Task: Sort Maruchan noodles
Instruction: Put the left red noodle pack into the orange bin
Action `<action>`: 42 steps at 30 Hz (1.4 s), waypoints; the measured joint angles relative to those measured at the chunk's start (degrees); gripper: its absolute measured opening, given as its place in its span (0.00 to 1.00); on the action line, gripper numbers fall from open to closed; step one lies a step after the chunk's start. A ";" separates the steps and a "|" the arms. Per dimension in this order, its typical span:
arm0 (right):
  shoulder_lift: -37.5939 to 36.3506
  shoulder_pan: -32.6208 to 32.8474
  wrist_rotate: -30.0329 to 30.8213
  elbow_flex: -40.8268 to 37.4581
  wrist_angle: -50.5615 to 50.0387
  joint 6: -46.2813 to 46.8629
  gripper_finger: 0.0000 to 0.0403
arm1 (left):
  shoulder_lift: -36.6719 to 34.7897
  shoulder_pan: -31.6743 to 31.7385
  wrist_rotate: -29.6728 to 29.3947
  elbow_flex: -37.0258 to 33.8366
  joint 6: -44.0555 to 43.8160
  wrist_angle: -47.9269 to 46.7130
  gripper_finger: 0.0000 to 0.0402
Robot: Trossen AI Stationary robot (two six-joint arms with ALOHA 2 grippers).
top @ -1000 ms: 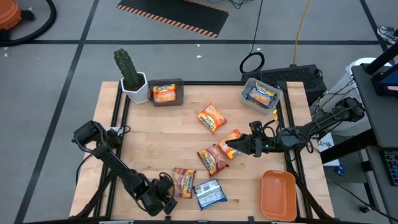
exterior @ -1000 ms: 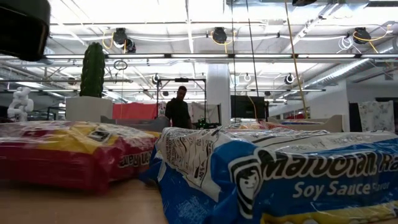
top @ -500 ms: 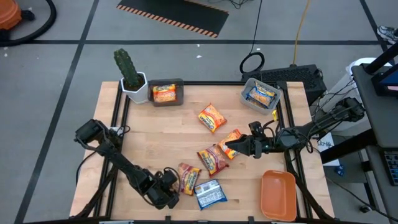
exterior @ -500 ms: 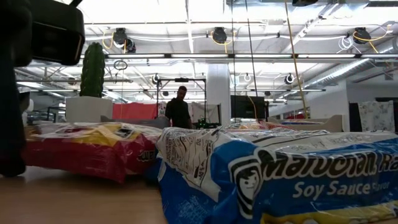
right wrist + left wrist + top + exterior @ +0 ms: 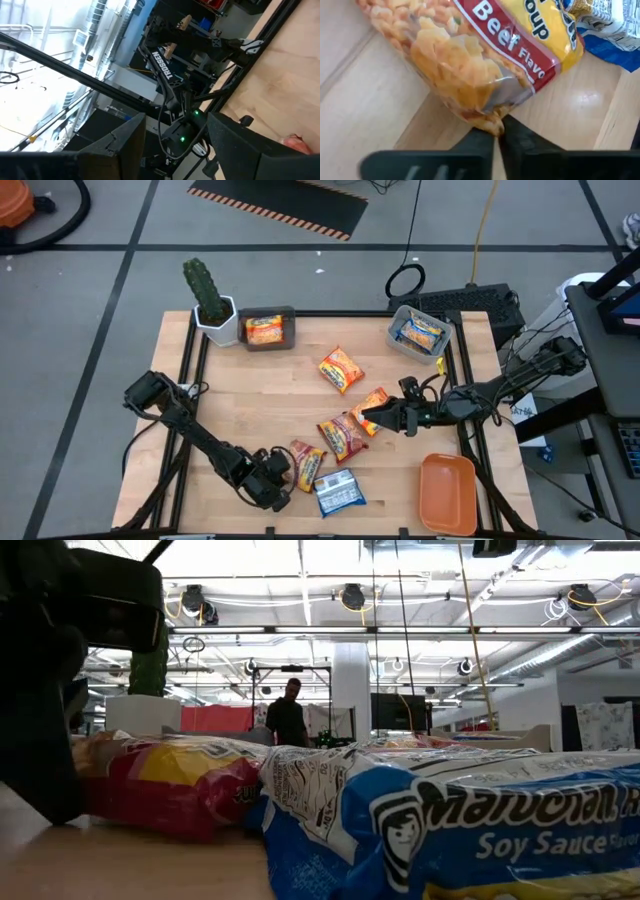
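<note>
Left wrist view: the left tool [image 5: 499, 131] is pinched closed on the edge of the red beef packet [image 5: 485, 55], near the counter's [image 5: 250, 400] front edge beside the blue packet [image 5: 337, 491]. Right tool [image 5: 366, 415] hangs half open, empty, over mid-counter.

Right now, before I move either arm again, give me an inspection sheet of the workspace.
Surface: wooden table, bare between items.
Job's things: beef packet and blue packet near the front edge; two orange packets and a dark red one mid-table; one packet each in the grey bin and clear bin.
Clutter: cactus pot, orange tray.
Grippers: left gripper shut on beef packet's edge; right gripper open by an orange packet.
Cables: on the floor behind the table.
Surroundings: a person far off in the low view.
</note>
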 joint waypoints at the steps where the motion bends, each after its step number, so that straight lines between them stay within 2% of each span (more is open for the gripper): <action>1: 0.00 0.00 0.00 0.00 -0.59 0.54 0.52 | -0.32 0.04 1.05 -0.02 0.06 0.10 0.02; 7: 0.02 0.00 0.06 0.00 -1.99 1.32 0.52 | -4.20 -0.18 1.91 0.00 5.38 -0.08 0.01; 14: 0.00 0.02 0.15 0.00 -2.01 1.41 0.52 | -11.20 1.18 0.52 0.07 14.94 -5.37 0.01; 22: 0.49 0.42 0.14 0.00 -3.99 0.73 0.52 | -18.75 2.40 0.31 0.11 34.74 -7.18 0.01; 32: 4.85 0.42 0.15 0.00 -3.66 1.12 0.52 | -24.61 5.24 0.53 0.13 43.84 -9.12 0.01; 40: 9.77 0.42 0.06 0.00 0.96 1.77 0.52 | -27.09 5.33 2.51 5.24 58.13 -12.34 0.01; 42: 11.16 0.31 -1.59 0.00 1.60 2.74 0.52 | -27.05 5.39 2.47 7.34 61.70 -14.05 0.01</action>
